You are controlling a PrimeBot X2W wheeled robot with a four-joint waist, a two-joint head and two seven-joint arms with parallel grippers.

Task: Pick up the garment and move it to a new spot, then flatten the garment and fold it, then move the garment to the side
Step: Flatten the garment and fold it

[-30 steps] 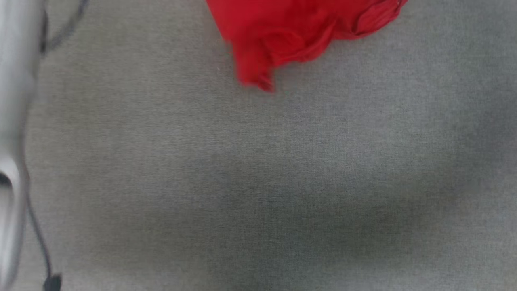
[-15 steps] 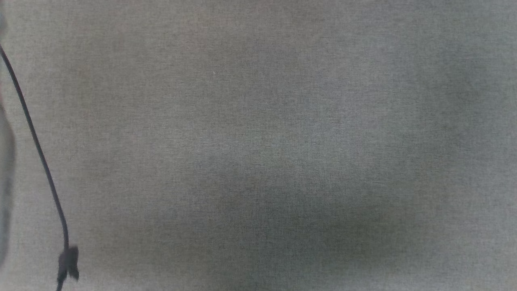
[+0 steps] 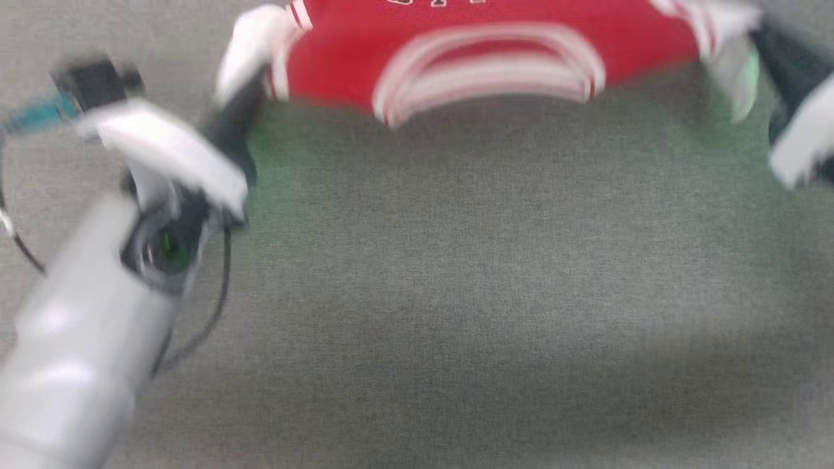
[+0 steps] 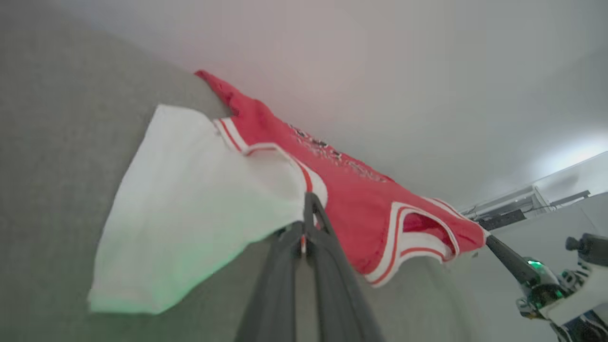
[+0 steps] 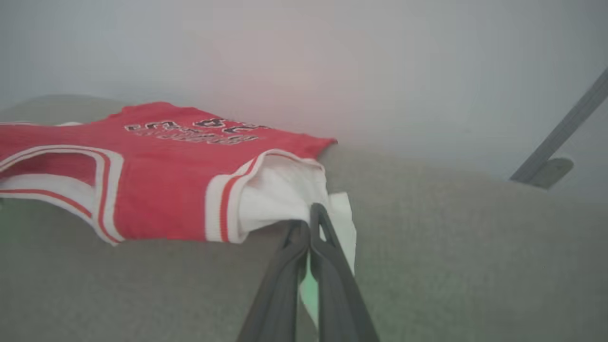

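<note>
Firstly, my left claw [image 4: 306, 228]: in the left wrist view both dark fingers are pressed together, pinching the edge of the white lining where it folds out beside the striped armhole trim of the garment [image 4: 361, 209]. In the head view this claw sits at 10 o'clock, blurred, with the pale forearm running down to 8 o'clock.

The garment, a red jersey, is held stretched across 12 o'clock of the head view above the grey cloth-covered counter [image 3: 456, 293]. Its white-and-red striped neckline faces me, and its black lettering is cut off by the top edge. The two held shoulders ride well above the counter.

My right claw [image 5: 308, 232]: in the right wrist view the fingers are closed tight, pinching white lining at the garment's other shoulder, with the red body running off toward 9 o'clock. In the head view this claw sits at 2 o'clock, also blurred.
</note>
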